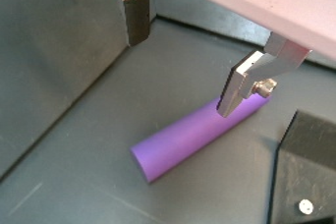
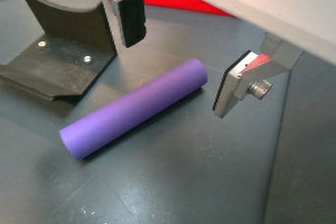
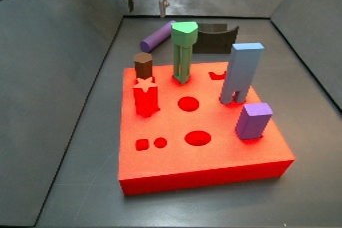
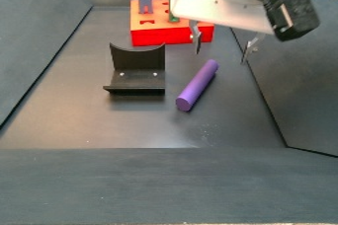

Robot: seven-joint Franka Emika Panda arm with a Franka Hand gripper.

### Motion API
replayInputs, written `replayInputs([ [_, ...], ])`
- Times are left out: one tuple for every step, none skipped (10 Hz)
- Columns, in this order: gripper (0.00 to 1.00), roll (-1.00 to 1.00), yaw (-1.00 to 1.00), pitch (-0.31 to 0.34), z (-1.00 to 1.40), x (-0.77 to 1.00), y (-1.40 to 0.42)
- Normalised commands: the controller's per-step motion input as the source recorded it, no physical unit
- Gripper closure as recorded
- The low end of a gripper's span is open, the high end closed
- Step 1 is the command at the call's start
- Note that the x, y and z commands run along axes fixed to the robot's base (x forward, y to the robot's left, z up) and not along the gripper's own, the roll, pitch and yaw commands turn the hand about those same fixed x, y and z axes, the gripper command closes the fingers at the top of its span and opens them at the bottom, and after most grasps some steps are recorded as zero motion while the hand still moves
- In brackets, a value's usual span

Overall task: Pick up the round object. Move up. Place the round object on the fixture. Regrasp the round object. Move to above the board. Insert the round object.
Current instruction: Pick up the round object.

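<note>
Gripper: the gripper hangs over the dark floor with its jaws spread wide and nothing between them; its flat silver fingers carry dark pads
Gripper in side views: in a side view only the thin finger tips show below the white wrist housing; in a side view the gripper is cut off by the frame edge
Round object: a smooth purple cylinder lying flat on the floor below the spread fingers, touching neither
Long axis: in a side view the cylinder lies along the floor, one end toward the red board, the other toward the camera
Hidden: in a wrist view one finger covers the far end of the cylinder; in a side view the green block hides part of it
Fixture: the dark L-shaped fixture stands just beside the cylinder, apart from it
Board: red slab with cut-out holes and upright coloured blocks; hole shapes are hard to make out in places
</note>
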Motion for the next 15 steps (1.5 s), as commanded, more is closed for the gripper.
replayInputs([
  [0.00, -0.08, -0.03, -0.224, -0.75, 0.20, -0.13],
  [0.00, -0.09, -0.05, -0.231, -0.74, 0.16, -0.13],
  [0.00, -0.09, -0.08, -0.236, -0.71, 0.10, -0.15],
  [0.00, -0.09, -0.10, -0.243, -0.70, 0.03, -0.17],
  [0.00, -0.08, -0.10, -0.257, -0.68, 0.00, -0.20],
  [0.00, -0.09, -0.09, -0.261, -0.65, 0.00, -0.17],
  [0.00, -0.09, -0.09, -0.249, -0.59, 0.00, -0.14],
  [0.00, -0.08, -0.09, -0.236, -0.53, 0.00, -0.11],
  [0.00, -0.07, -0.10, -0.141, -0.32, 0.00, -0.03],
  [0.00, -0.04, -0.11, -0.046, -0.13, 0.00, 0.00],
  [0.00, -0.02, -0.01, -0.031, -0.09, 0.00, 0.00],
  [0.00, -0.03, -0.03, -0.026, -0.07, 0.00, 0.00],
  [0.00, -0.03, -0.04, -0.029, -0.08, 0.00, 0.00],
  [0.00, -0.03, 0.00, -0.046, 0.00, 0.00, 0.00],
  [0.00, 0.00, 0.00, 0.000, 0.00, 0.00, 0.00],
])
